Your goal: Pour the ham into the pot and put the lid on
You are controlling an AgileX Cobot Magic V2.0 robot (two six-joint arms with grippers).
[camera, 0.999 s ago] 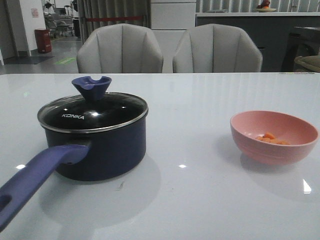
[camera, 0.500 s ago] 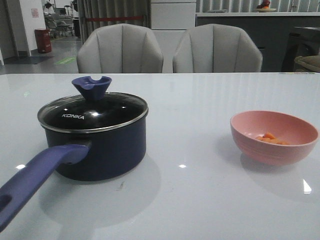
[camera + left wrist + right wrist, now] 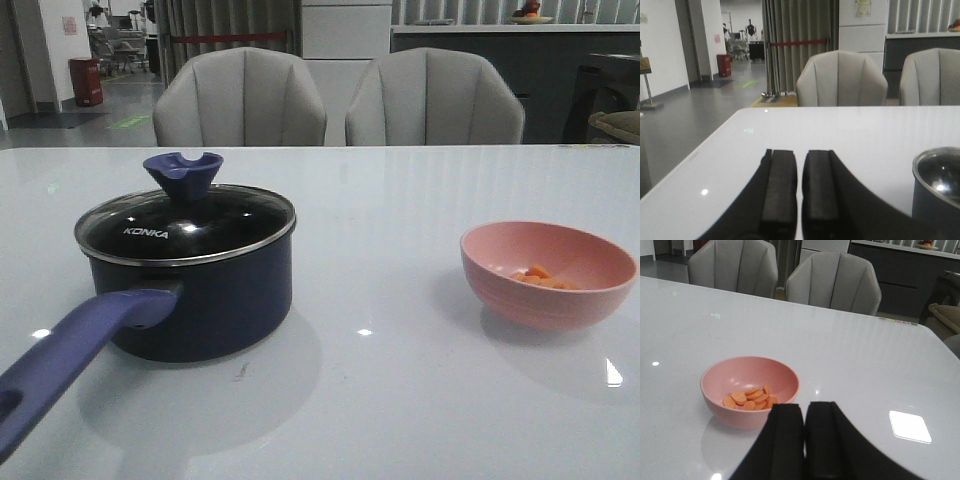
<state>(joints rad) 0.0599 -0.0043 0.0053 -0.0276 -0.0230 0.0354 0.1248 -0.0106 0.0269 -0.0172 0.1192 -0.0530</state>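
Observation:
The dark navy pot (image 3: 195, 295) stands on the left of the white table (image 3: 400, 200), its lavender handle (image 3: 70, 350) pointing toward the near left edge. The glass lid (image 3: 185, 222) with its blue knob (image 3: 183, 172) sits on the pot. A pink bowl (image 3: 548, 272) on the right holds the ham (image 3: 540, 277), orange pieces that show as flat slices (image 3: 752, 397) in the right wrist view. My left gripper (image 3: 799, 152) is shut and empty, with the pot's rim (image 3: 937, 172) off to one side. My right gripper (image 3: 804, 405) is shut and empty, close beside the bowl (image 3: 747, 390).
Two grey chairs (image 3: 240, 100) (image 3: 435, 98) stand behind the table's far edge. A bright light patch (image 3: 910, 426) lies on the tabletop near the right gripper. Neither arm shows in the front view.

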